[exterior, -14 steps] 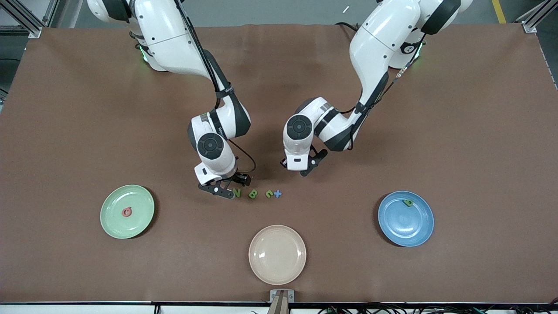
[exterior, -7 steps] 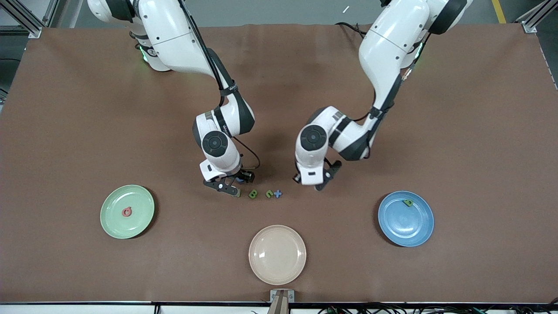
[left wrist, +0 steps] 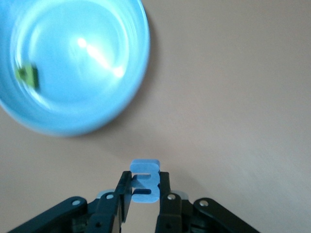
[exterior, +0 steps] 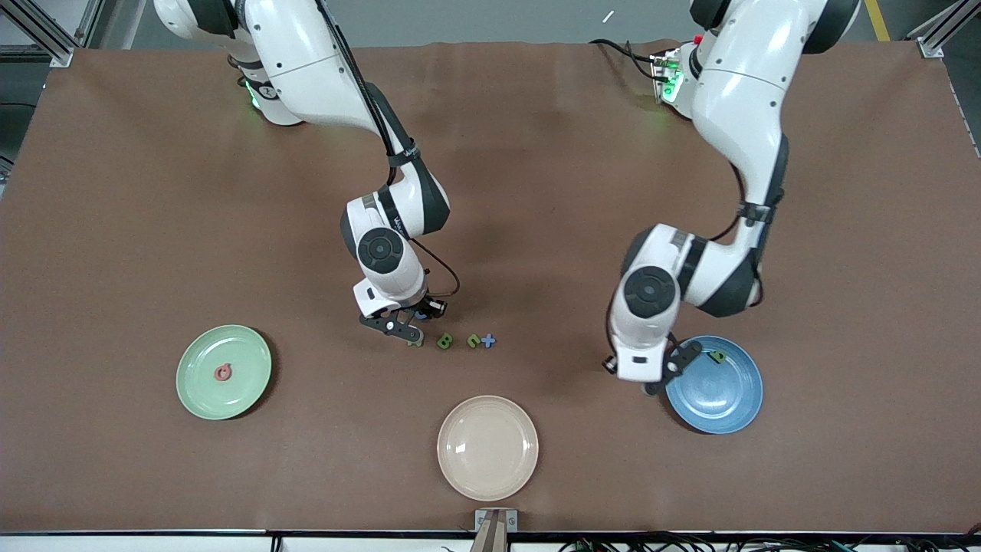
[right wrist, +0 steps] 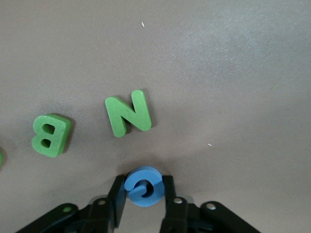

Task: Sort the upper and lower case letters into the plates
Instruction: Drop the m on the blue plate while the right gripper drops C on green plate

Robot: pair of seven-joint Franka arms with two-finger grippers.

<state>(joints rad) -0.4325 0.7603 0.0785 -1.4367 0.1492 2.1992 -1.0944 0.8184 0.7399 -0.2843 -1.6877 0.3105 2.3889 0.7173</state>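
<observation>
left gripper (left wrist: 144, 194) clamped on a blue letter (left wrist: 145, 180), at the edge of the speckled blue plate (exterior: 724, 399), likely for drop-off beside the green letter (exterior: 718, 356) | right gripper (right wrist: 144, 194) clenched on a round blue letter (right wrist: 144, 186) beside green N (right wrist: 129, 113) and B (right wrist: 49, 135) | red letter (exterior: 223, 372) in mint plate (exterior: 203, 391) | surface (exterior: 153, 192)

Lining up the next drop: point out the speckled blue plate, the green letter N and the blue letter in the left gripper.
speckled blue plate (exterior: 724, 406), front view, bare floor
green letter N (right wrist: 128, 113), right wrist view, diagonal stroke
blue letter in the left gripper (left wrist: 145, 180), left wrist view, middle
</observation>
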